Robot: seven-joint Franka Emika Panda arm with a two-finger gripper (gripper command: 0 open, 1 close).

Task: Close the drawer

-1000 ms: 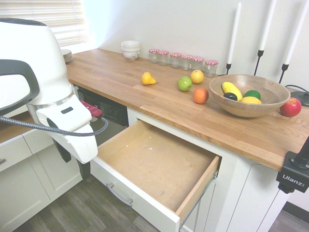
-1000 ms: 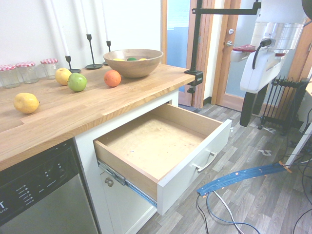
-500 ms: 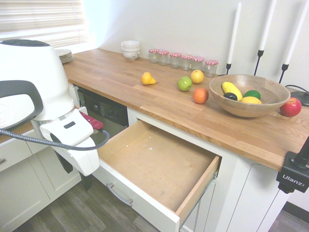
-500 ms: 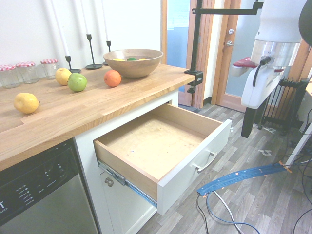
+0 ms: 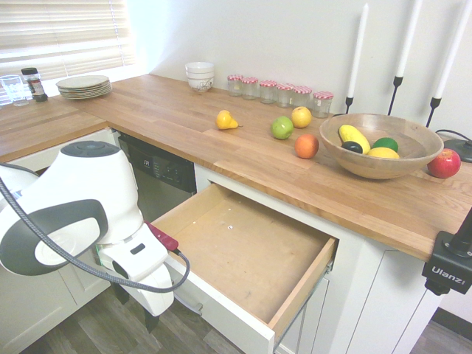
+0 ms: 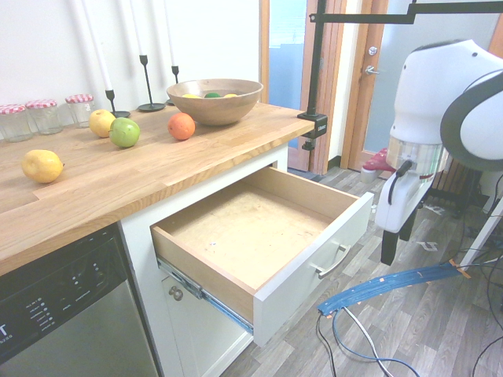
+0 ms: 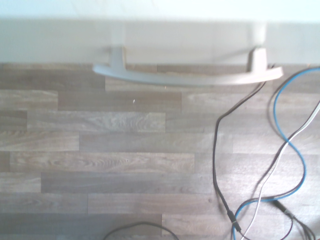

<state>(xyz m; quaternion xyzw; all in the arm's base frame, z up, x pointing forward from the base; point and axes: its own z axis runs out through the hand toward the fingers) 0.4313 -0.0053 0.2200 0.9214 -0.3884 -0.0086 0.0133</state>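
While the drawer point(image 6: 259, 236) gapes — fingers point(image 6: 387, 253) apart, low, just outside its handle point(image 6: 332, 261); front panel's long axis crosswise — needs pushing inward.

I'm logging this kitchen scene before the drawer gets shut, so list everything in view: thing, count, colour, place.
drawer: one, white front, plywood inside, pulled out under the counter
handle: one, silver bar, on the drawer front
counter: one, wood, L-shaped
dishwasher: one, dark panel, beside the drawer
wooden bowl: one, brown, on the counter, holding yellow, green and dark fruit
loose fruit: five; yellow pear, green apple, orange, yellow apple, red apple
jars: six, clear with red-checked lids, by the wall
white bowls: one stack, by the wall
plates: one stack, near the window
candles: three, white, in black holders
gripper: one, open, pointing down, in front of the drawer front
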